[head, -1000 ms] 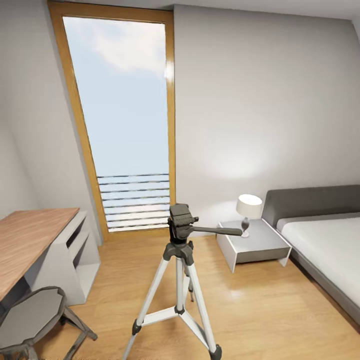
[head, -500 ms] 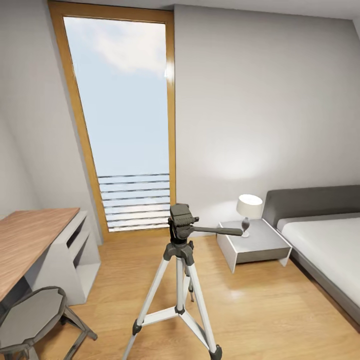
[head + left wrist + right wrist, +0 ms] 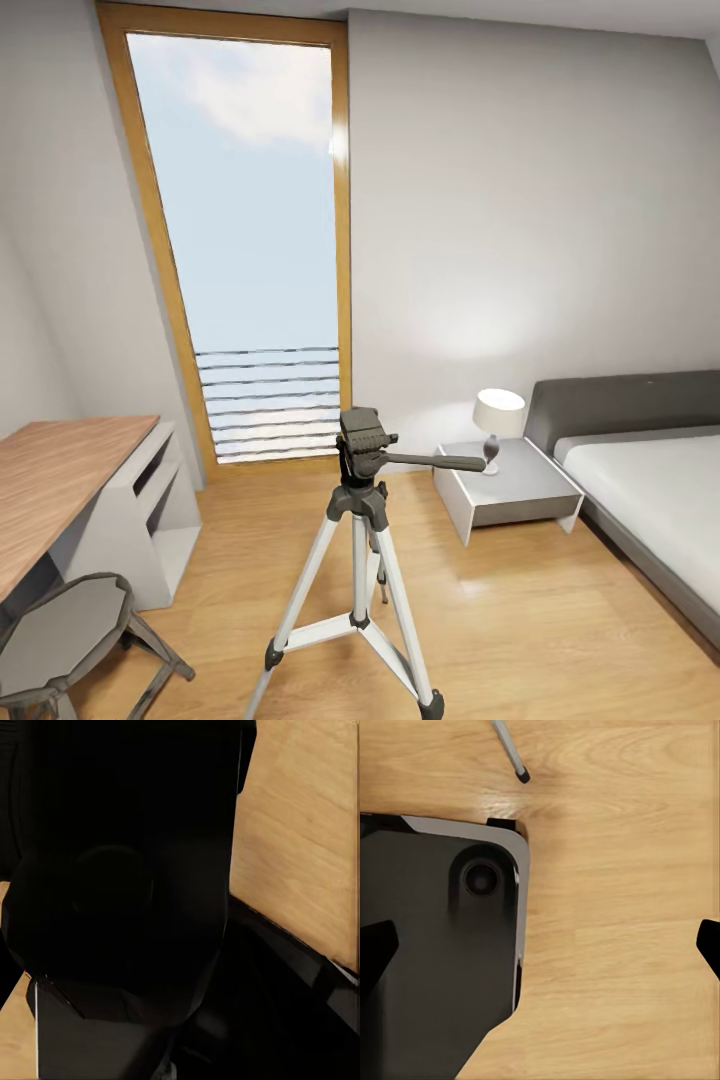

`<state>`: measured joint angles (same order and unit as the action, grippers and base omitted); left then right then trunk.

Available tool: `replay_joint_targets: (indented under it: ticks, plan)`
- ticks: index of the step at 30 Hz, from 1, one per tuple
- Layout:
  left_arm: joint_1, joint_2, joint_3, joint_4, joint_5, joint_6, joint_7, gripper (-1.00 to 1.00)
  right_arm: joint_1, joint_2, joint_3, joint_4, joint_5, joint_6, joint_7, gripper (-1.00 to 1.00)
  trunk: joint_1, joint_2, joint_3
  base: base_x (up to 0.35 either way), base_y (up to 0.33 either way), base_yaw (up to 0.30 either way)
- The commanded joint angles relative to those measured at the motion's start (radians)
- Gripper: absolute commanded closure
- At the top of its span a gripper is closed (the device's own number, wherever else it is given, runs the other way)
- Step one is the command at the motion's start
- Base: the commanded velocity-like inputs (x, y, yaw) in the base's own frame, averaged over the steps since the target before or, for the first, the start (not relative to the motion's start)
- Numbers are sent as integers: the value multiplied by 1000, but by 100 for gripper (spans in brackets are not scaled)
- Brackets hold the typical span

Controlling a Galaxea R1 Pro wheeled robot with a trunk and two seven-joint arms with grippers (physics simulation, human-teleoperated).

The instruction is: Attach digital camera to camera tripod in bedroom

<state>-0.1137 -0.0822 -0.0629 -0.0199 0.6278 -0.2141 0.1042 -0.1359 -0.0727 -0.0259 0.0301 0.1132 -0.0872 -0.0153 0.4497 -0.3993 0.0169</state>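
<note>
Scanning the head view from left to right, a wood-topped desk (image 3: 55, 480) with a grey stool (image 3: 70, 625) below it is met first, then a tall wood-framed window (image 3: 245, 250), then the camera tripod (image 3: 358, 560) standing upright on the light wood floor (image 3: 540, 620) near the middle of the bedroom, its pan head bare and its long handle pointing toward a white nightstand (image 3: 510, 490) that bears a lamp (image 3: 497, 415); the bed (image 3: 650, 490) lies furthest right. The digital camera is not seen on the desk, the nightstand or the tripod head, so the step in hand is judged to be a search for it, or an approach before it is fetched. That step would be done well if the base were kept clear of the splayed tripod legs, so that nothing is knocked over. In the left wrist view a large black shape is pressed close to the lens; whether it is robot housing or something held cannot be told, and the left gripper's state cannot be told either. In the right wrist view the right gripper (image 3: 540, 945) is seen spread wide, its dark fingertips (image 3: 376, 945) at opposite edges with nothing between them, above the robot's dark base (image 3: 435, 960) and one tripod foot (image 3: 521, 774).
</note>
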Motion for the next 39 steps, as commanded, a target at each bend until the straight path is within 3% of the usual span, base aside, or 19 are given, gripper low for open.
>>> replay_joint_targets:
  ticks: [1,7,38,39]
  plan:
    - [0,0,-7,-1,9,-8,-1,100,-1,-1,-3,3,10,-6,-2,-100,0,-1,0,0,0,0]
    - [0,2,-13,-5,54,-31,-35,100,-1,-3,-3,3,11,-6,-2,-100,0,-1,0,0,0,0]
    - [0,3,-14,-6,52,-31,-210,100,-1,-5,-5,3,9,-15,-3,-100,0,-1,0,0,0,0]
    - [0,4,-14,-6,53,-31,-279,100,-1,-5,-5,3,9,-15,-3,-100,0,-1,0,0,0,0]
